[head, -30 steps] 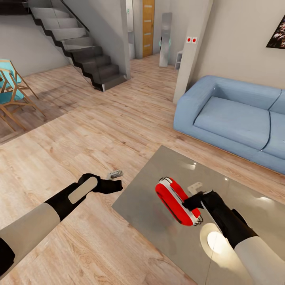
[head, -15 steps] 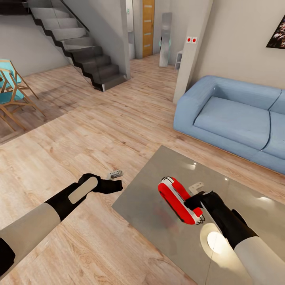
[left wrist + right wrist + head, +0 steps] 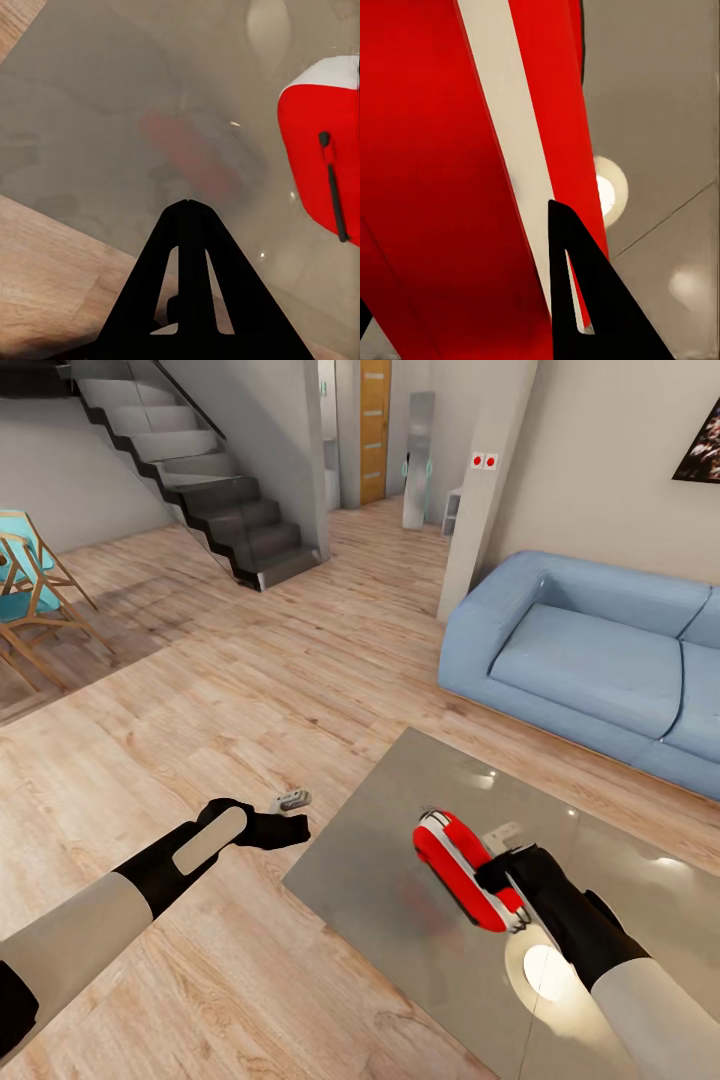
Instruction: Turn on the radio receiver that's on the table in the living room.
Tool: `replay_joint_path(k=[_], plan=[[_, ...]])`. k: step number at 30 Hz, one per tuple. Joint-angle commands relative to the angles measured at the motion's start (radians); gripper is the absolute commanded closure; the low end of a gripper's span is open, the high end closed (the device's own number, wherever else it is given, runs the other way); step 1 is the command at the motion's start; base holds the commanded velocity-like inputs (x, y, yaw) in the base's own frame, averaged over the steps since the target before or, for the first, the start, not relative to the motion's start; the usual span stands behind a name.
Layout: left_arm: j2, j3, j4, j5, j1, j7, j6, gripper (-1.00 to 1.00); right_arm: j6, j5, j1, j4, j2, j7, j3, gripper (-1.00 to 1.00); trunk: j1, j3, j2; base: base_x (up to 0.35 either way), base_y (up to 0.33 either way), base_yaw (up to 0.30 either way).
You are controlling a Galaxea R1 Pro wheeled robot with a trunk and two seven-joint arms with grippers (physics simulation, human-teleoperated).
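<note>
The red radio receiver (image 3: 462, 868), with white trim bands, is tilted on its edge over the near part of the glossy grey-beige table (image 3: 400, 800). My right gripper (image 3: 492, 876) is shut on it from the right. In the right wrist view the radio receiver (image 3: 450, 150) fills the space between the fingers, with one black finger (image 3: 577, 300) against its trim. A faint red reflection lies on the table apart from it. My left gripper (image 3: 292, 828) hangs shut over the floor beside the table's left corner. The left wrist view has its shut tips (image 3: 187, 204) pointing at the table (image 3: 90, 105) and the radio receiver (image 3: 322, 142).
A blue sofa (image 3: 590, 660) stands behind the table at the right. A beige pillar (image 3: 482, 500) rises at its left end. A dark staircase (image 3: 210, 490) and a wooden chair (image 3: 30, 600) stand far left. Light plank floor (image 3: 250, 680) lies between them.
The right gripper and the radio receiver have shifted a little to the right and slightly toward me over the table. The left arm has stayed still.
</note>
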Motion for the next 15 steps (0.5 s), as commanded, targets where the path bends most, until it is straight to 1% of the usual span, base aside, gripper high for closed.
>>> replay_joint_path(k=[1, 6, 15], plan=[[0.000, 0.000, 0.000, 0.000, 0.000, 0.000, 0.000, 1.00, 0.004, 0.000, -0.001, 0.003, 0.000, -0.003, 0.000, 1.00, 0.000, 0.000, 0.000, 0.000, 0.000, 0.000], [0.000, 0.000, 0.000, 0.000, 0.000, 0.000, 0.000, 1.00, 0.018, 0.001, -0.001, 0.021, 0.000, -0.016, 0.002, 1.00, 0.000, 0.000, 0.000, 0.000, 0.000, 0.000], [0.000, 0.000, 0.000, 0.000, 0.000, 0.000, 0.000, 1.00, 0.021, 0.002, -0.001, 0.026, 0.000, -0.018, 0.002, 1.00, 0.000, 0.000, 0.000, 0.000, 0.000, 0.000]])
